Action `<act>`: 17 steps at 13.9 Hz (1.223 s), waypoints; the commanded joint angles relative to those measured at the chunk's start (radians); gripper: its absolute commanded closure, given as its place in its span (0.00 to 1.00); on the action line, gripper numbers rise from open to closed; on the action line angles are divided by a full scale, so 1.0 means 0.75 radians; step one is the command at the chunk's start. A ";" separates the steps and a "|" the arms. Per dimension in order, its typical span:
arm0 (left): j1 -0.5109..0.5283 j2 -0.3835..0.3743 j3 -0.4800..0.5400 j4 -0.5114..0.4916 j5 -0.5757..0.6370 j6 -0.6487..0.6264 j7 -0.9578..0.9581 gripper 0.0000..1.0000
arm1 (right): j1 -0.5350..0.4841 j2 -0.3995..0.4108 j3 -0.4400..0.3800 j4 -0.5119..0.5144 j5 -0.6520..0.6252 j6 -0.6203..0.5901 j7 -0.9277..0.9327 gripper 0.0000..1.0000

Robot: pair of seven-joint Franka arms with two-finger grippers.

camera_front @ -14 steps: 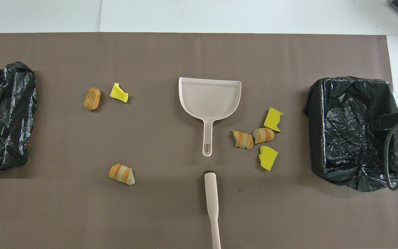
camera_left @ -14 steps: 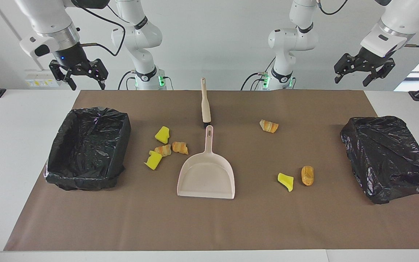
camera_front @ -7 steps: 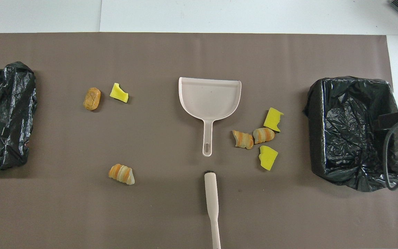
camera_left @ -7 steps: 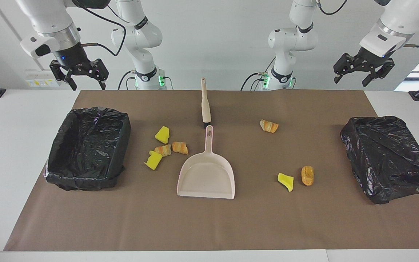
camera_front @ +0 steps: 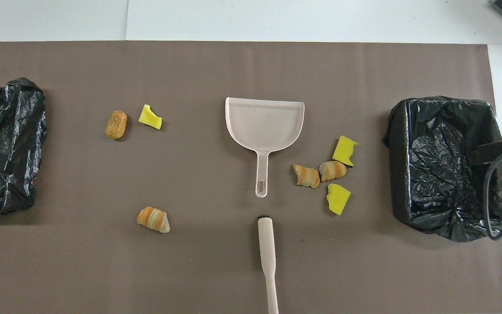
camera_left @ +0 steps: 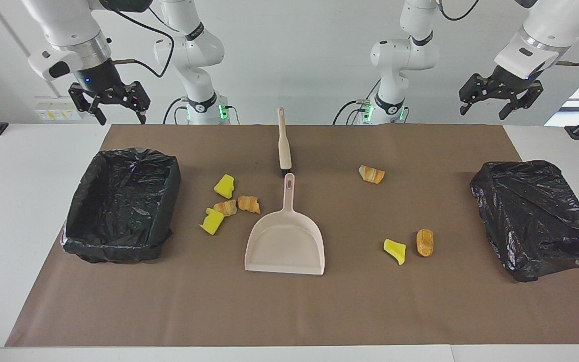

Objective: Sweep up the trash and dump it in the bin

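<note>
On brown mat, spongy trash

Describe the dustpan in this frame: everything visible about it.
The dustpan is pale beige, seemingly plastic, with a flat fan-shaped tray, low rim and slim handle ending in a hanging slot. It lies flat mid-mat on the brown mat, empty, handle pointing toward the robots, open edge away. The brush lies just past its handle tip, not touching. No trash or gripper touches it.

White table, brown mat on it; mat carries dustpan, brush, trash, two black-lined bins
</note>
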 commanded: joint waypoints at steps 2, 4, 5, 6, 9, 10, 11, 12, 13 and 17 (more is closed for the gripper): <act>-0.008 -0.017 0.000 -0.019 0.005 0.006 -0.009 0.00 | -0.021 -0.016 0.006 -0.010 0.002 0.006 -0.037 0.00; -0.012 -0.021 -0.006 -0.028 0.005 0.012 -0.011 0.00 | -0.021 -0.018 0.008 -0.010 0.002 0.000 -0.035 0.00; -0.020 -0.035 -0.022 -0.048 0.003 0.016 -0.011 0.00 | -0.019 -0.018 0.008 -0.010 0.002 0.002 -0.035 0.00; -0.044 -0.053 -0.035 -0.087 0.003 0.020 -0.013 0.00 | -0.019 -0.018 0.008 -0.010 0.002 0.002 -0.035 0.00; -0.165 -0.139 -0.035 -0.252 0.003 0.091 -0.030 0.00 | -0.019 -0.018 0.008 -0.010 0.002 0.004 -0.033 0.00; -0.226 -0.162 -0.035 -0.315 0.003 0.128 -0.034 0.00 | -0.019 -0.018 0.008 -0.010 0.002 0.004 -0.031 0.00; -0.289 -0.174 -0.035 -0.359 0.003 0.155 -0.046 0.00 | -0.017 -0.018 0.008 -0.010 0.002 0.002 -0.031 0.00; -0.339 -0.176 -0.037 -0.385 0.003 0.173 -0.105 0.00 | -0.017 -0.018 0.008 -0.010 0.002 0.000 -0.029 0.00; -0.414 -0.176 -0.037 -0.410 0.003 0.198 -0.199 0.00 | -0.015 -0.018 0.008 -0.008 0.002 0.000 -0.031 0.00; -0.619 -0.176 -0.037 -0.545 -0.013 0.375 -0.477 0.00 | -0.007 -0.016 0.010 -0.012 -0.012 0.018 -0.035 0.00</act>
